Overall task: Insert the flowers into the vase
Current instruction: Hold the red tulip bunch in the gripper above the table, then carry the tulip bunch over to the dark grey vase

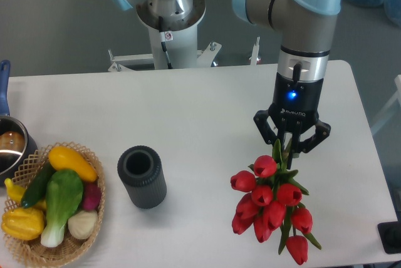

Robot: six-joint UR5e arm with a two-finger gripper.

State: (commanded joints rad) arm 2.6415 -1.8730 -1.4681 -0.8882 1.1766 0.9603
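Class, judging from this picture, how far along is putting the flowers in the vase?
Done: the hand is shut on the tulips' stems. In hand: the bunch hangs from it at the right, apart from the vase. Left: carrying it over the empty vase mouth and lowering the stems in.

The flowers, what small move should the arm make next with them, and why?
Probably carry the flowers left toward the vase. The hand is shut on the stems, so the bunch is secured, while the vase stands upright well to the left, its round mouth open and unobstructed. The buds hang below the hand, so the bunch will likely need turning before insertion.
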